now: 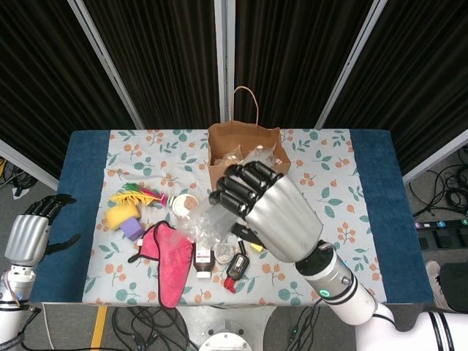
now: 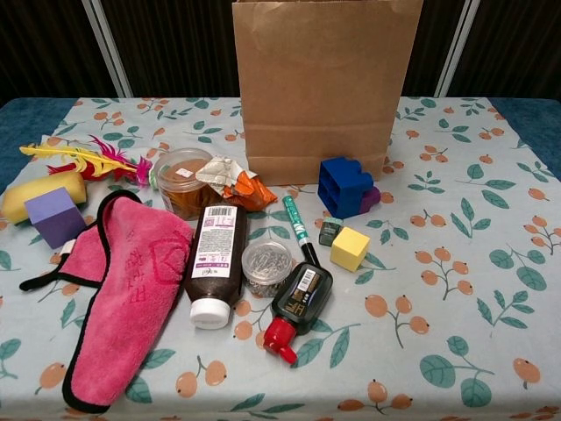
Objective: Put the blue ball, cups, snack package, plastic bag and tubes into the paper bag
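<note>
In the head view my right hand (image 1: 272, 210) is raised high and close to the camera, in front of the paper bag (image 1: 219, 157). It grips a crumpled clear plastic bag (image 1: 202, 224) that hangs down from its fingers. The chest view shows neither hand. There the brown paper bag (image 2: 324, 88) stands upright at the back. In front of it lie a cup (image 2: 180, 181) with orange contents, a crinkled snack package (image 2: 233, 185) and a green tube (image 2: 295, 219). My left hand (image 1: 29, 234) hangs off the table's left edge, empty with its thumb apart.
A pink cloth (image 2: 123, 289), brown bottle (image 2: 215, 263), small red-capped bottle (image 2: 298, 303) and jar of clips (image 2: 267, 263) lie at the front. A blue block (image 2: 344, 187) and yellow cube (image 2: 350, 248) sit right of the tube. A purple cube (image 2: 54, 217), yellow sponge (image 2: 39, 195) and feathers (image 2: 83, 158) are left.
</note>
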`<move>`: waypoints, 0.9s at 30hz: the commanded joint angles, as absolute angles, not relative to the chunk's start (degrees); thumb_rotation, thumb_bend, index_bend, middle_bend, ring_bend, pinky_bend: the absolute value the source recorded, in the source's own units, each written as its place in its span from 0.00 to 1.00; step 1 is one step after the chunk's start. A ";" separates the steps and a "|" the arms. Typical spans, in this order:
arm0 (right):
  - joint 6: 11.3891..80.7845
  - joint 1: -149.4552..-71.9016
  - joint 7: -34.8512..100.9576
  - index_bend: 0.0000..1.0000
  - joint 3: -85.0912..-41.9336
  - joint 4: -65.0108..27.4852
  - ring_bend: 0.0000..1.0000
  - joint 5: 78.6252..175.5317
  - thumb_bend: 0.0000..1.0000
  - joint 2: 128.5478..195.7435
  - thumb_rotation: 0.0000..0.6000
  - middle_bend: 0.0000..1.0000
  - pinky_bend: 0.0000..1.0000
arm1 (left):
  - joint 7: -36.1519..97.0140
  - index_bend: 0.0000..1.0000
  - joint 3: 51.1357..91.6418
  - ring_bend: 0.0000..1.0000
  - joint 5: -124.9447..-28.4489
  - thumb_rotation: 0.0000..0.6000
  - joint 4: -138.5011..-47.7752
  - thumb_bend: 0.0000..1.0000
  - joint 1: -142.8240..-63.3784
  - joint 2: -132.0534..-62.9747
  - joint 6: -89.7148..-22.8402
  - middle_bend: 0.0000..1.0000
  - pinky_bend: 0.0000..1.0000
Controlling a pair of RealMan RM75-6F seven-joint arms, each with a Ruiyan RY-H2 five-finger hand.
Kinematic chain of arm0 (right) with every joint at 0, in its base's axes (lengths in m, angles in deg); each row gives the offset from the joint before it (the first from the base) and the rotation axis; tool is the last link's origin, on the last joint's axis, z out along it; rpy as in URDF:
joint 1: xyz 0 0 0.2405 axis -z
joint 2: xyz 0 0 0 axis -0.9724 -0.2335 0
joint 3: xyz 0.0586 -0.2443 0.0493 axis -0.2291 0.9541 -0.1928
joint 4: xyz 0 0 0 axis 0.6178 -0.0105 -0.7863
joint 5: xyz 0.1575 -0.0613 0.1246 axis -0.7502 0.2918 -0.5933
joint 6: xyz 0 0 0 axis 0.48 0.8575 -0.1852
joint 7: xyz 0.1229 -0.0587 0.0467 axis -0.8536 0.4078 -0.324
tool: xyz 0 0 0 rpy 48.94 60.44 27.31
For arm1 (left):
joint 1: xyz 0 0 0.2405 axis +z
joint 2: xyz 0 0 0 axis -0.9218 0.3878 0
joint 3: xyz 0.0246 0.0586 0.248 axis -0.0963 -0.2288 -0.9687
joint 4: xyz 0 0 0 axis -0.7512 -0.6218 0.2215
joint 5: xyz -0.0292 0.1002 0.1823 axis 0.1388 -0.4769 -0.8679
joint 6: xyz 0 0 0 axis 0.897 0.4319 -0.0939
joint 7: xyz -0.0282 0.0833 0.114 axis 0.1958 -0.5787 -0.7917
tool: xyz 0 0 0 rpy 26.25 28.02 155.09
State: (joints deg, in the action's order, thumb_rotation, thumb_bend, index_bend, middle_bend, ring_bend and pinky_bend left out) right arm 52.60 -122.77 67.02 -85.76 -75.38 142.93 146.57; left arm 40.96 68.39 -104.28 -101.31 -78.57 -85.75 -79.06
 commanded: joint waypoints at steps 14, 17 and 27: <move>59.60 -134.26 50.40 0.58 -93.62 -47.47 0.36 120.16 0.18 164.58 1.00 0.49 0.46 | 40.97 0.33 68.61 0.27 -102.76 1.00 -100.65 0.18 -78.47 -84.79 -78.12 0.36 0.34; 58.66 -133.92 46.22 0.58 -94.49 -45.22 0.36 116.21 0.18 166.02 1.00 0.49 0.46 | 40.91 0.33 68.57 0.27 -102.80 1.00 -100.55 0.17 -78.54 -84.83 -77.99 0.36 0.34; 55.00 -132.09 38.96 0.56 -91.90 -40.56 0.36 111.36 0.18 168.44 1.00 0.47 0.45 | 40.61 0.33 68.36 0.27 -102.40 1.00 -99.99 0.17 -78.69 -85.48 -77.22 0.36 0.34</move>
